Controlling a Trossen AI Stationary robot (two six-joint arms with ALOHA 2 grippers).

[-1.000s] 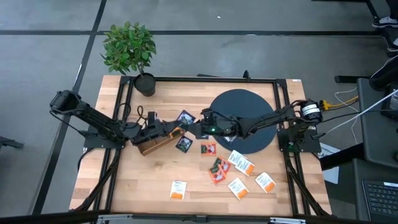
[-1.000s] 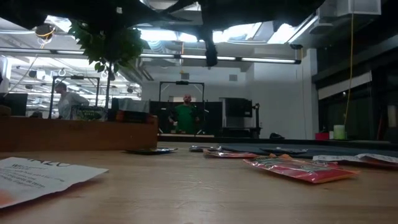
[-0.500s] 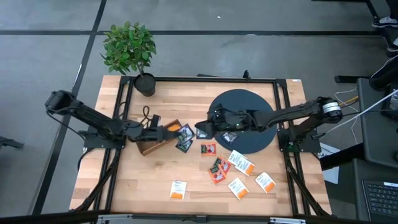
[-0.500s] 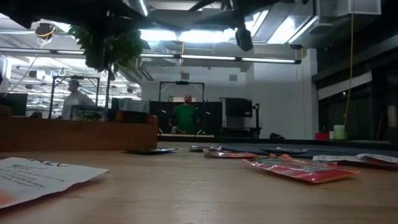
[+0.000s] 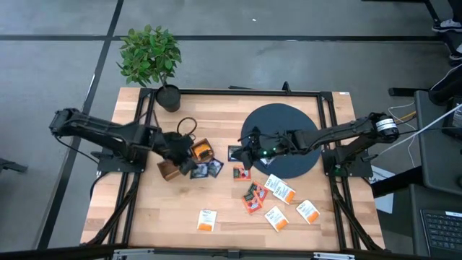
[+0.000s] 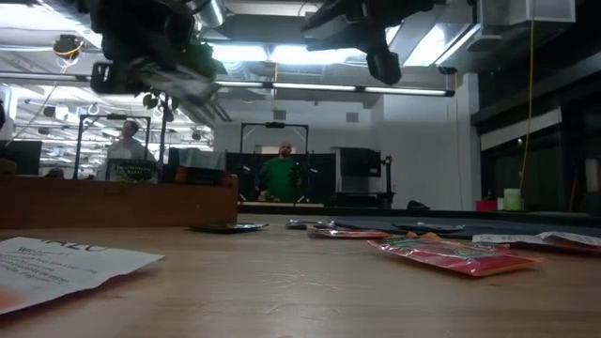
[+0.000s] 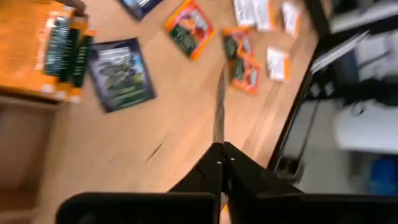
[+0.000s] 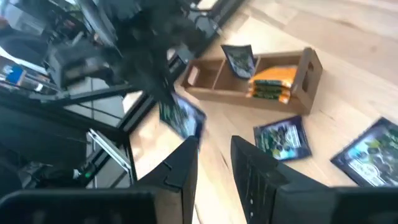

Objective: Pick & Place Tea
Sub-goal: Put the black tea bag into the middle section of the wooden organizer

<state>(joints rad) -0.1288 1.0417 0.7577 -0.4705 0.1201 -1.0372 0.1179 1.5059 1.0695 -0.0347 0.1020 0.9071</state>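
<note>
We see the left gripper (image 7: 221, 163) with its jaws pressed tight on a dark blue square tea sachet (image 8: 183, 118), held raised just beside the brown wooden divided box (image 8: 249, 78), which has orange sachets (image 8: 272, 83) stacked in one compartment. The right gripper (image 8: 214, 155) hangs at the edge of the large dark round disc (image 5: 285, 133), its jaws partly apart and gripping nothing. We count more sachets flat on the wooden table (image 5: 144, 217): dark ones (image 5: 208, 170) beside the box, and red-orange (image 5: 253, 196) and white, orange-banded ones (image 5: 280, 189) towards the front.

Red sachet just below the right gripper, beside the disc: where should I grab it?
It's a judgement call: the red sachet lies flat on the table, so descend from above and pinch one free edge, preferably the side facing away from the disc.
</note>
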